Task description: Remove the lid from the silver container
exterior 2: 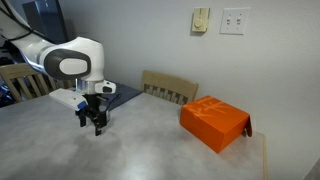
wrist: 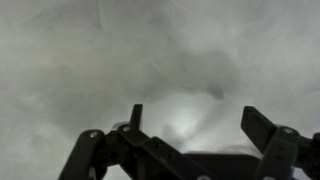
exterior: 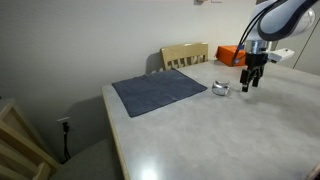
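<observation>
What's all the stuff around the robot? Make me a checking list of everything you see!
Surface: pale grey table, bare under the gripper in the wrist view.
Job's things: tiny shiny round silver container on the table beside the gripper; its lid is too small to tell apart.
Clutter: dark blue-grey cloth lying flat; orange rectangular box near the table's edge.
Gripper: black gripper open, holding nothing, above the table.
Cables: black cord hanging from the low wall outlet, black cables along the robot arm.
Surroundings: wooden chair behind the table, white wall switch plates, low wall outlet.
</observation>
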Motion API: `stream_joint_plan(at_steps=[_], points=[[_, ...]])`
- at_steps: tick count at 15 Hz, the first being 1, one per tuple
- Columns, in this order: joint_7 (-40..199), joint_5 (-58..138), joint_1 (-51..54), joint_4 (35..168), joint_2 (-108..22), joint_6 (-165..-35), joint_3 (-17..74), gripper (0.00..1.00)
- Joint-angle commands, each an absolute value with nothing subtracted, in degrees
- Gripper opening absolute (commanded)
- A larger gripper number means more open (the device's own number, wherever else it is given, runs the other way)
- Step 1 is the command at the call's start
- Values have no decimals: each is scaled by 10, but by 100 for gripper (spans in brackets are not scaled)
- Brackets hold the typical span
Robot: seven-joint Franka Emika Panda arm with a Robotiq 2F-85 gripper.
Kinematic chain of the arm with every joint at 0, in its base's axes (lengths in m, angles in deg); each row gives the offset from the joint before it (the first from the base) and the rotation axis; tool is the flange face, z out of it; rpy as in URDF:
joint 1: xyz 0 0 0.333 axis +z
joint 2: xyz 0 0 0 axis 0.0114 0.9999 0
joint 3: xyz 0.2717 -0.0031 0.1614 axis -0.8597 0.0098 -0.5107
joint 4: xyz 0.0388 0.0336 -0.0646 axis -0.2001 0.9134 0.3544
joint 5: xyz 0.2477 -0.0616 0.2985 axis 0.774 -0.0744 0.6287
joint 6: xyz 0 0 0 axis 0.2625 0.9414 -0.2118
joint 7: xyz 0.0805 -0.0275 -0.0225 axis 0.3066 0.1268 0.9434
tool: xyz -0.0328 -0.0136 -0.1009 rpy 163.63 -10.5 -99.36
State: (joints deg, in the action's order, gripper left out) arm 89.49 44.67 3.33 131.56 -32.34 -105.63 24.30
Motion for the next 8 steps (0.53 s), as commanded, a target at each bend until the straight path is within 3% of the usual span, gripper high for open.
stream_joint_plan(at_steps=[1, 8], points=[[859, 403, 60, 1277, -288, -1018, 236, 100], [843, 304, 121, 1235, -268, -1001, 234, 100]])
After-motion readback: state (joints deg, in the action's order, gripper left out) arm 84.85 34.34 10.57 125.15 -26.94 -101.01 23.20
